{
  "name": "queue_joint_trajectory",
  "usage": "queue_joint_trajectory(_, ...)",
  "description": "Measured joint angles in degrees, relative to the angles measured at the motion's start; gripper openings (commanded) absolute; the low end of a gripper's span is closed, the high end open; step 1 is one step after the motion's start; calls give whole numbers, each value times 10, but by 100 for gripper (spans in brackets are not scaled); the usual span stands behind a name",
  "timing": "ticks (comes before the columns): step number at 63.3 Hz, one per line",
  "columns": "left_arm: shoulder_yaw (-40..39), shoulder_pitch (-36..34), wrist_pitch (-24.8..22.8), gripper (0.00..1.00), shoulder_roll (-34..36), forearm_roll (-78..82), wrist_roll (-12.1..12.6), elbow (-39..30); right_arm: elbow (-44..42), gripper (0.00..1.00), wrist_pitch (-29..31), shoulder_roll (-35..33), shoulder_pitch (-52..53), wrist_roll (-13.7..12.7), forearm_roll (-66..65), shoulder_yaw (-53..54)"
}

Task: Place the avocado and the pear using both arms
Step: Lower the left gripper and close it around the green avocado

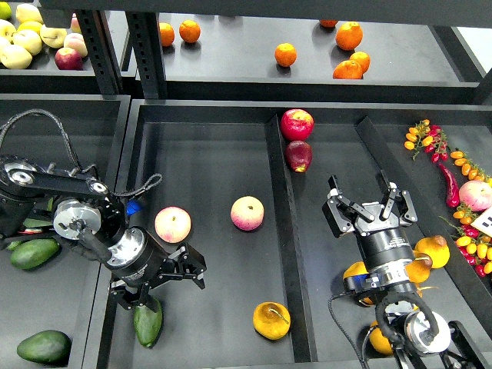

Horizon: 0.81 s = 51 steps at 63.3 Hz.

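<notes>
The avocado [148, 324], dark green and oval, lies at the front left of the middle tray [207, 154]. My left gripper [163, 283] is open and hangs just above the avocado's upper end, covering part of it. The pear [272, 320], yellow-orange with a thin brown stem, lies at the front of the same tray, right of the avocado. My right gripper [367, 206] is open and empty. It is over the right tray, up and to the right of the pear, beyond the divider [283, 231].
Two pink-yellow peaches [173, 224] [247, 213] lie mid-tray. Two red apples [297, 124] [299, 155] sit by the divider. More avocados [34, 252] fill the left bin. Yellow fruits [433, 250] lie by my right arm. Oranges [286, 54] sit on the back shelf.
</notes>
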Motion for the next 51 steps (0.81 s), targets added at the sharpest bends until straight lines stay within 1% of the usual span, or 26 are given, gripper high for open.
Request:
queue_joint_trajectory(21, 33, -1, 19, 100, -17, 0, 0, 23, 4, 100, 1, 0, 1, 0, 1, 2)
queue_joint_trajectory(33, 60, 3, 25, 100, -55, 0, 0, 43, 4, 100, 1, 0, 2, 0, 1, 3)
queue_joint_trajectory(43, 75, 6, 42, 100, -92, -3, 0, 64, 5, 100, 3, 0, 2, 0, 2, 3)
queue_joint_trajectory(51, 83, 7, 47, 100, -115, -4, 0, 83, 5, 100, 4, 0, 2, 0, 2, 4)
